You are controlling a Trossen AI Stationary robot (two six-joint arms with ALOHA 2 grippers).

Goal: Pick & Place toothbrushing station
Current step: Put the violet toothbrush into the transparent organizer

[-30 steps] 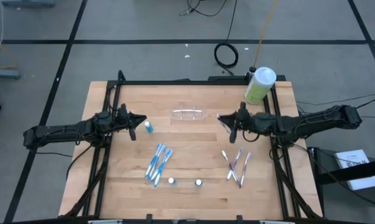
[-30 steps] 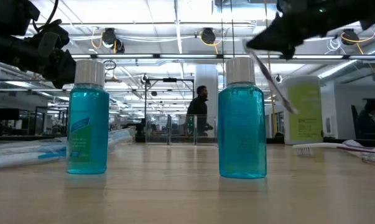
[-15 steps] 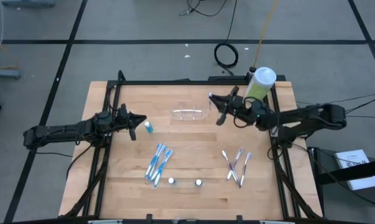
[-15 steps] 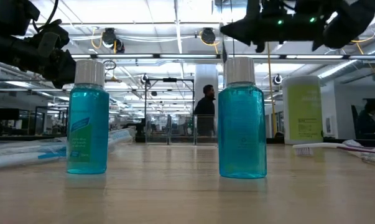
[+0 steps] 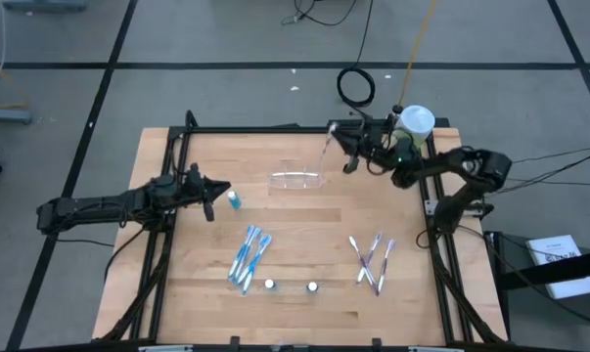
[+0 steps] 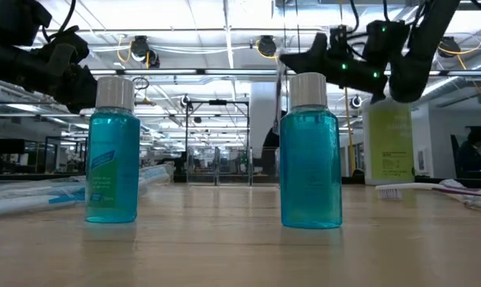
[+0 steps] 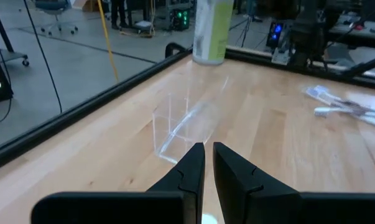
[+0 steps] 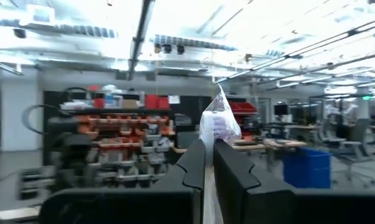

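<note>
The toothbrushing station, a small clear tray [image 5: 296, 179] [image 7: 187, 124], rests flat on its base on the far half of the wooden table. My right gripper [image 5: 336, 147] [image 6: 286, 57] [image 8: 210, 146] hovers high just past the tray's right end, shut on a toothbrush in a clear wrapper [image 5: 326, 152] [image 6: 281, 104]. At the table's left my left gripper [image 5: 214, 198] [image 7: 208, 148] is raised with its fingers close together and nothing between them. It points across the table toward the tray. A small blue bottle [image 5: 234, 200] lies beside it. My right gripper pinches the wrapped toothbrush between its two fingers, which lie across it. The wrapped head end [image 8: 218, 124] sticks out past the fingertips. The rest [image 6: 281, 112] hangs almost straight down below the gripper, clear of the table.
A tall green bottle with a white cap [image 5: 409, 132] [image 6: 388, 139] stands at the far right corner, right behind my right arm. Blue toothbrushes [image 5: 248, 256] and purple ones [image 5: 371, 262] lie on the near half. Two blue bottles [image 6: 112, 151] [image 6: 310, 151] stand at the near edge.
My right gripper has swung from the table's right middle toward the far edge and a little left, tipping its fingers upward. The toothbrush went along, hanging slanted before and almost upright now.
</note>
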